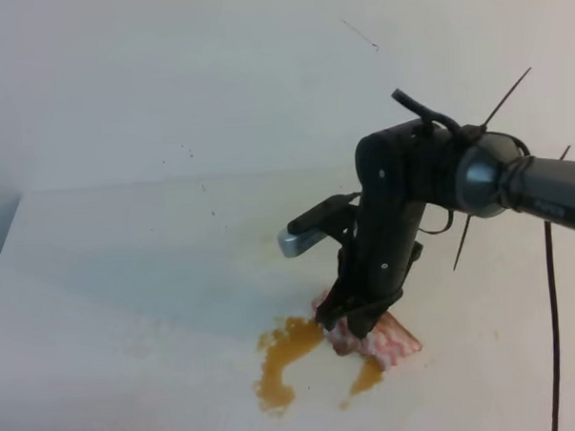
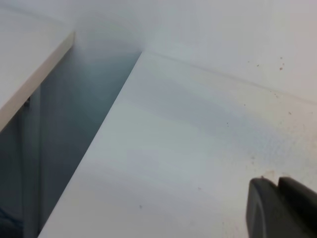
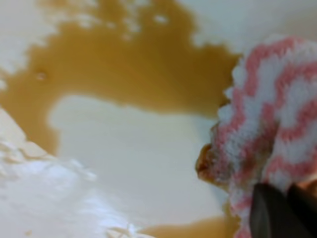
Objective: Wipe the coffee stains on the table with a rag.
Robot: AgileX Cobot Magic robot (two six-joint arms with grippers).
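right gripper [image 1: 354,318]: closed on rag [image 1: 384,342], pressed to tabletop [image 1: 128,270] | coffee stains [image 1: 289,354]: just left of rag | advice: press flat, sweep left | left gripper [image 2: 282,210]: idle, opening unclear

The orange-brown coffee stains [image 1: 286,361] curve in a wet arc on the white surface [image 1: 129,308]. The pink-and-white zigzag rag [image 1: 384,343] lies bunched, touching their right edge.

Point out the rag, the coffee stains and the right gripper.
rag [image 1: 387,343]: exterior high view, on its striped pink-and-white folds right of the gripper.
coffee stains [image 1: 286,347]: exterior high view, on the curved brown band left of the rag.
right gripper [image 1: 349,318]: exterior high view, at its fingertips, clamped on the rag.
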